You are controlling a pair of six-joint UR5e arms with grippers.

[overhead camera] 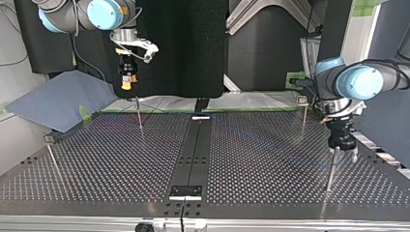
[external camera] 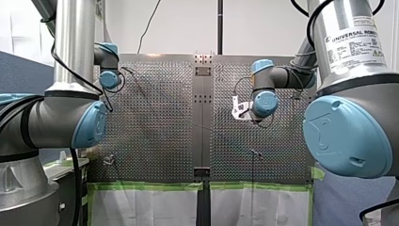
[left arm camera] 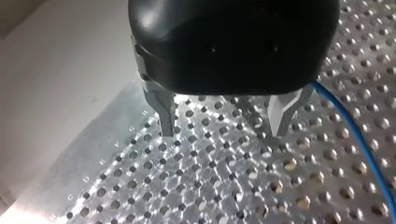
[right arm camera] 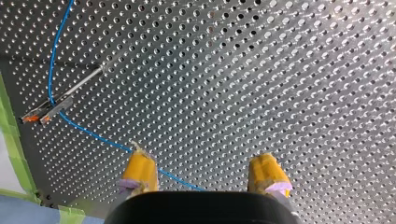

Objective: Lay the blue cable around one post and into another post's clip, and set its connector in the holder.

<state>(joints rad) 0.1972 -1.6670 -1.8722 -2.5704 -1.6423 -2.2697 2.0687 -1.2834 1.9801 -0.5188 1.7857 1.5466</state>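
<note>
Perforated worktop's (overhead camera: 121,159) got the cable (right arm camera: 52,60) running by a post (right arm camera: 77,86), left tool (left arm camera: 224,130) and right tool (right arm camera: 202,170) both spread, empty.

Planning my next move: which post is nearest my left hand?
The post at the top view's near right, just under my left hand; the others stand farther off.

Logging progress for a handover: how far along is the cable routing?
Seemingly done: the blue cable runs at a post's clip. In hand: nothing; my left gripper and my right gripper are open and empty. Unconfirmed: the wrap round another post and the connector's seating; neither shows.
</note>
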